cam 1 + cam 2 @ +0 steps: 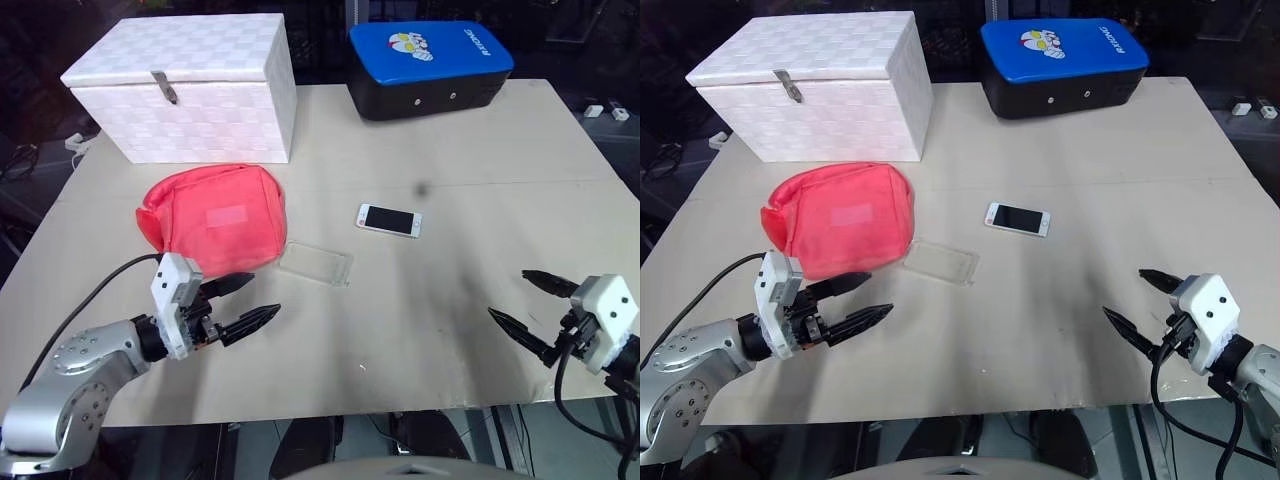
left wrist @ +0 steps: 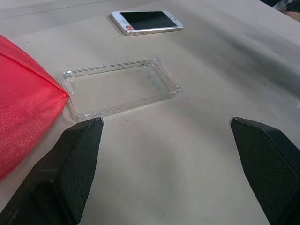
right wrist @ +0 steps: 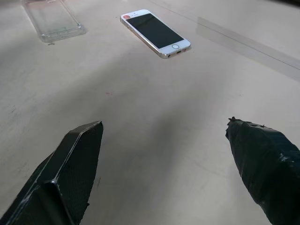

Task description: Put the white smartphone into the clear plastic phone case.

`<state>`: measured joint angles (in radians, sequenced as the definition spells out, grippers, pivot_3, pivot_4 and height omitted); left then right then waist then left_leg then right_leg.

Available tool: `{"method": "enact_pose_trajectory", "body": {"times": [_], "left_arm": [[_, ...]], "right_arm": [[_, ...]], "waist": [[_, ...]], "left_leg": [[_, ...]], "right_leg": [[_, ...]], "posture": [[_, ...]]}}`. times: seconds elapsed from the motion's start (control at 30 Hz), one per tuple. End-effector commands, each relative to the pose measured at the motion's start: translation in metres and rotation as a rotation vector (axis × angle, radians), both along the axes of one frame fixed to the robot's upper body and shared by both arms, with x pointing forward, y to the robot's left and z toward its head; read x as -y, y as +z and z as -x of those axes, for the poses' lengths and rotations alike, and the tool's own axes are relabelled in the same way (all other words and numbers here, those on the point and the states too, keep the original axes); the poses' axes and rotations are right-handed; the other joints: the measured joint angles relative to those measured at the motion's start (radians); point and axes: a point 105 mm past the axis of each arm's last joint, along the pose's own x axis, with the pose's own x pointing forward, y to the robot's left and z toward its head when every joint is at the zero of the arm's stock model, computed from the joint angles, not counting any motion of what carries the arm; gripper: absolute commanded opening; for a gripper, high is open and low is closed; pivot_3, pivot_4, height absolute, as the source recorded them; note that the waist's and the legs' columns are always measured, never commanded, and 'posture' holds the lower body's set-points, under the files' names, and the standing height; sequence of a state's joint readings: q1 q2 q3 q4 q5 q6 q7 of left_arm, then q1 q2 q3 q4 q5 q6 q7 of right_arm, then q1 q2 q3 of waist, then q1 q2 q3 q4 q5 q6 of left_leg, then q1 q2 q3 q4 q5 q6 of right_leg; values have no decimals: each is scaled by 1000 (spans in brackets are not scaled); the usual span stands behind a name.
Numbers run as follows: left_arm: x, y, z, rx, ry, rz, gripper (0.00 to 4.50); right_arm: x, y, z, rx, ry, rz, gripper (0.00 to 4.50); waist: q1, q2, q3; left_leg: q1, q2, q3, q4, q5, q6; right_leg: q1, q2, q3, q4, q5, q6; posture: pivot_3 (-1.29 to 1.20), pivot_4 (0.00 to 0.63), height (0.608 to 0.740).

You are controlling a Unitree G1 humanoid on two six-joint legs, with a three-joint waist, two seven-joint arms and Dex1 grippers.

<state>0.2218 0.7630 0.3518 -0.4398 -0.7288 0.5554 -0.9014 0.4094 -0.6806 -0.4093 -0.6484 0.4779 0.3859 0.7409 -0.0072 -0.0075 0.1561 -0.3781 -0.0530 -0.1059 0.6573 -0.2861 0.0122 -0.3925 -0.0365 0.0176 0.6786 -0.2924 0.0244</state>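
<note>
The white smartphone (image 1: pixel 389 220) lies flat, screen up, near the middle of the beige table (image 1: pixel 450 150). The clear plastic phone case (image 1: pixel 315 264) lies empty a little nearer and to the left of it, beside the red pouch (image 1: pixel 213 220). The left wrist view has the case (image 2: pixel 119 87) close ahead and the phone (image 2: pixel 146 22) beyond it. My left gripper (image 1: pixel 243 303) hovers open near the front left, short of the case. My right gripper (image 1: pixel 528 306) is open at the front right edge, with the phone (image 3: pixel 155 32) and case (image 3: pixel 51 17) further off.
A white box with a latch (image 1: pixel 190 85) stands at the back left. A blue and black case (image 1: pixel 430 65) sits at the back middle. The red pouch touches the clear case's left end. A black cable (image 1: pixel 90 300) runs along my left arm.
</note>
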Motion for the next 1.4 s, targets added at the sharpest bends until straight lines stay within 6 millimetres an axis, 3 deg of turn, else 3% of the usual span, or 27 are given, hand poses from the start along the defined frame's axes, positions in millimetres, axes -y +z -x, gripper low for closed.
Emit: {"method": "enact_pose_trajectory", "body": {"times": [0.03,0.2,0.37,0.57,0.67,0.7,0.9,0.93,1.03,1.17,1.27,1.4], "left_arm": [[4,7,-7,52,-32,-30,4419],[15,13,-29,133,-125,-133,4419],[22,1,-40,93,-299,-272,4419],[38,-14,-70,120,-465,-380,4419],[46,-31,-93,106,-488,-442,3605],[47,-37,-95,89,-509,-457,3152],[55,-50,-92,55,-619,-470,289],[56,-50,-89,52,-629,-461,69],[64,-41,-78,42,-642,-402,69],[90,-24,-58,18,-651,-329,69],[103,-26,-51,12,-660,-362,69],[113,-35,-57,3,-640,-403,69]], "right_arm": [[-6,12,-4,63,20,-19,4449],[-32,20,1,135,125,-21,4449],[-55,25,20,115,263,-29,4449],[-60,29,28,119,299,-4,4449],[-61,31,32,115,285,-9,4500],[-61,31,33,117,264,-13,4500],[-66,28,36,110,203,-38,4500],[-67,28,36,111,197,-41,4500],[-68,27,37,107,169,-52,4500],[-65,25,33,80,97,-88,4500],[-66,25,30,73,87,-89,4500],[-65,24,26,73,73,-41,4500]], "waist": [[0,0,0],[7,0,0],[4,0,0],[0,0,-1],[6,0,0],[6,0,-1],[-6,-1,-2],[-6,-1,-2],[-7,-1,-2],[-6,-1,-2],[-1,-1,-2],[-4,-1,-2]], "left_leg": [[0,0,0,0,0,0],[0,0,-1,1,0,0],[-1,0,-1,2,0,0],[-1,0,-1,4,0,0],[-3,-1,-2,8,0,0],[-3,-1,-3,10,0,0],[-2,-1,-2,11,-1,1],[-1,-1,-2,12,-1,1],[0,-1,-3,13,-3,5],[-1,-1,-2,13,-3,5],[-2,-1,-3,14,-3,5],[-1,-1,-3,14,-3,5]], "right_leg": [[0,0,0,0,0,0],[0,1,-1,1,1,-1],[0,1,-1,1,1,-1],[0,1,-2,1,1,-1],[1,1,-4,3,1,0],[1,2,-4,3,1,0],[2,1,-3,5,1,0],[2,1,-3,6,1,0],[2,1,-3,9,1,0],[1,1,-2,10,1,0],[1,1,-2,10,1,0],[1,1,-2,11,1,0]], "posture": [[0,150,740],[0,150,740],[0,150,740],[0,150,740],[0,150,740],[0,150,740],[0,150,740],[0,150,740],[0,150,740],[0,150,740],[0,150,740],[0,150,740]]}}
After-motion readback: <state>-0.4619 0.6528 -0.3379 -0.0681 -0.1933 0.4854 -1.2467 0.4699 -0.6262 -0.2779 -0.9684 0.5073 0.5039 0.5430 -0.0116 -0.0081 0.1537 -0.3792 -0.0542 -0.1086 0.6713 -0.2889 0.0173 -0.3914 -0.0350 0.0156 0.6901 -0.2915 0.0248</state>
